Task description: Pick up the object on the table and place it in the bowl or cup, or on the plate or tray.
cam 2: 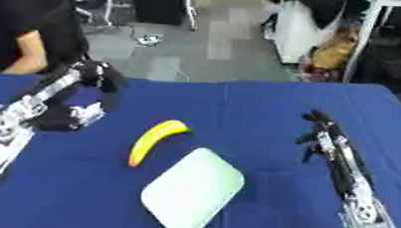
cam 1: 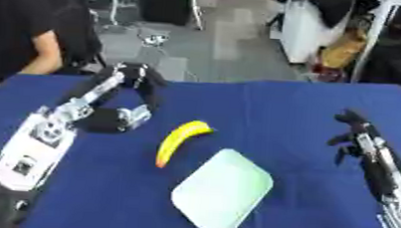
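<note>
The banana [cam 1: 182, 141] lies on the blue tabletop [cam 1: 309, 107], near the middle, its orange-tipped end toward me. Nothing touches it. Just beside it, nearer me and to the right, sits the tray [cam 1: 223, 193], pale green, rounded and set askew; the two are close but apart.

My left robot hand [cam 1: 132, 116] hangs to the left of the banana, fingers curled down and holding nothing, the forearm reaching in from the near left behind it. It is near the fruit but not yet on it. My right robot hand [cam 2: 312, 127] rests well apart on the right side, edge-on to the camera, so I cannot tell whether its fingers are spread or pressed together.

I judge the pick has not begun; the left robot hand is the likely one to reach.

The risks as I see them: the banana is curved and smooth, so fingers closing off-centre could roll it or nudge it toward the tray rim. The tray looks light and shallow; a low carry could clip its edge and slide it. A release too near the rim could let the fruit tip back onto the cloth.
</note>
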Robot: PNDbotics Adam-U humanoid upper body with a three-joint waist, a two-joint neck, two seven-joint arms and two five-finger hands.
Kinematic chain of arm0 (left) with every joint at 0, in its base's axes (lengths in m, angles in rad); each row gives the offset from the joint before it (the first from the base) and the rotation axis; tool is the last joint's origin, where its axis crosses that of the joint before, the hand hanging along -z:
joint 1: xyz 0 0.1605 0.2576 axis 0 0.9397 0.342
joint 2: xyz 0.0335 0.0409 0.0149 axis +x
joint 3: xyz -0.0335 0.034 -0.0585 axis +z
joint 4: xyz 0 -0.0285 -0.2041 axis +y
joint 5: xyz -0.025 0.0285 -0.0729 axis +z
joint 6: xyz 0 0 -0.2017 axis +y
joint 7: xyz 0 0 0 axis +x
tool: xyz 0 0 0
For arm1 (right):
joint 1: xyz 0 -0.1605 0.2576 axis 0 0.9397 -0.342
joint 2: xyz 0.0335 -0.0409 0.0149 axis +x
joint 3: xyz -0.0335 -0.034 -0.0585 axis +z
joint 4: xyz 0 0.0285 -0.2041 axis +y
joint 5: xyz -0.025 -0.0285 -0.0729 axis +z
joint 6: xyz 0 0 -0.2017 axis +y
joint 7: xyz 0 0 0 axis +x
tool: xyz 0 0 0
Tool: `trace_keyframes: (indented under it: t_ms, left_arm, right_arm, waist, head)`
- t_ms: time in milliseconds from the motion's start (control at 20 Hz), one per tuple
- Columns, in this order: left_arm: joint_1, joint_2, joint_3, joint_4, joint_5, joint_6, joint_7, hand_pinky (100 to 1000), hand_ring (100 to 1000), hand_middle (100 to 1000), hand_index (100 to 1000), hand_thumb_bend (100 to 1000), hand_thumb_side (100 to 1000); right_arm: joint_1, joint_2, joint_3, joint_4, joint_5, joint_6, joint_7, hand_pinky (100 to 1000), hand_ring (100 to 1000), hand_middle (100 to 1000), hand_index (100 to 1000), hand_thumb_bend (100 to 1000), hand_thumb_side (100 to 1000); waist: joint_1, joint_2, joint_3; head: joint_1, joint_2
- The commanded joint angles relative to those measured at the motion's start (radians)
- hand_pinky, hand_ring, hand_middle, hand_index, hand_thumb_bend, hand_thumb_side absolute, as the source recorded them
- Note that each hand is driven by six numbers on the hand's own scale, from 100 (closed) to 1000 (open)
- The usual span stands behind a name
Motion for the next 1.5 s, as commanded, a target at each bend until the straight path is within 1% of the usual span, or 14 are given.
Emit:
trace_keyframes:
  t_ms: [50,500,650,700,750,800,850,950,1050,1100,1250,1350,1500]
  left_arm:
    - [-0.023,0.008,0.013,-0.007,0.001,-0.002,-0.004,547,605,660,756,100,659]
    - [-0.025,0.006,0.013,-0.004,-0.001,-0.003,-0.006,548,609,662,756,100,659]
    - [-0.027,0.007,0.013,-0.003,-0.003,-0.002,-0.006,545,605,660,758,100,666]
    - [-0.031,0.012,0.012,0.001,-0.014,0.005,-0.008,538,595,655,759,100,638]
    - [-0.035,0.013,0.011,0.004,-0.026,0.011,-0.008,541,600,656,758,100,648]
    - [-0.048,0.026,0.005,0.016,-0.051,0.024,-0.012,529,586,651,760,100,614]
    - [-0.065,0.036,-0.003,0.034,-0.081,0.038,-0.016,521,575,641,759,100,602]
    - [-0.118,0.057,-0.031,0.098,-0.146,0.066,-0.035,523,580,649,764,100,585]
    - [-0.187,0.071,-0.064,0.199,-0.238,0.077,-0.068,531,598,667,774,100,554]
    - [-0.216,0.071,-0.077,0.251,-0.285,0.073,-0.081,544,625,690,779,100,540]
    - [-0.266,0.046,-0.084,0.375,-0.401,0.042,-0.084,546,635,699,780,100,546]
    - [-0.275,0.031,-0.081,0.418,-0.441,0.023,-0.076,548,638,705,780,100,551]
    - [-0.28,0.016,-0.075,0.453,-0.479,0.008,-0.065,556,659,715,780,100,556]
  right_arm:
    - [-0.026,-0.005,-0.001,-0.024,0.002,-0.001,-0.006,324,573,842,958,100,864]
    - [-0.027,-0.005,0.0,-0.025,0.004,0.0,-0.007,325,573,842,959,100,865]
    - [-0.028,-0.005,0.0,-0.025,0.004,0.0,-0.008,325,573,842,959,100,863]
    - [-0.027,-0.005,0.0,-0.025,0.004,0.001,-0.009,325,573,842,959,100,865]
    - [-0.027,-0.005,0.0,-0.026,0.004,0.001,-0.009,325,573,842,959,100,864]
    - [-0.026,-0.006,0.001,-0.025,0.005,0.001,-0.009,325,573,842,959,100,865]
    - [-0.025,-0.006,0.002,-0.025,0.005,0.002,-0.009,325,573,842,959,100,865]
    - [-0.022,-0.007,0.004,-0.023,0.007,0.002,-0.007,325,573,842,959,100,865]
    - [-0.02,-0.007,0.009,-0.022,0.009,0.003,-0.003,326,574,842,959,100,866]
    - [-0.02,-0.006,0.011,-0.021,0.011,0.003,-0.001,326,573,842,959,100,865]
    - [-0.024,-0.003,0.015,-0.021,0.012,0.002,0.003,326,574,842,959,100,865]
    - [-0.026,-0.003,0.016,-0.022,0.013,0.003,0.003,326,573,842,959,100,865]
    - [-0.028,-0.003,0.017,-0.023,0.012,0.003,0.002,326,573,842,959,100,866]
  waist:
    - [-0.002,-0.01,0.0]
    - [-0.004,-0.01,0.0]
    - [-0.004,-0.011,-0.001]
    - [-0.003,-0.012,-0.001]
    - [-0.003,-0.012,-0.001]
    - [-0.001,-0.014,-0.001]
    - [0.0,-0.016,-0.001]
    - [0.004,-0.022,-0.002]
    - [0.011,-0.027,-0.005]
    - [0.014,-0.029,-0.007]
    - [0.018,-0.029,-0.019]
    - [0.018,-0.027,-0.027]
    - [0.02,-0.024,-0.031]
  head:
    - [-0.009,-0.013]
    - [-0.012,-0.03]
    - [-0.012,-0.03]
    - [-0.012,-0.029]
    - [-0.012,-0.028]
    - [-0.012,-0.026]
    - [-0.011,-0.024]
    - [-0.009,-0.021]
    - [-0.006,-0.018]
    - [-0.004,-0.018]
    - [-0.003,-0.025]
    - [-0.006,-0.027]
    - [-0.004,-0.03]
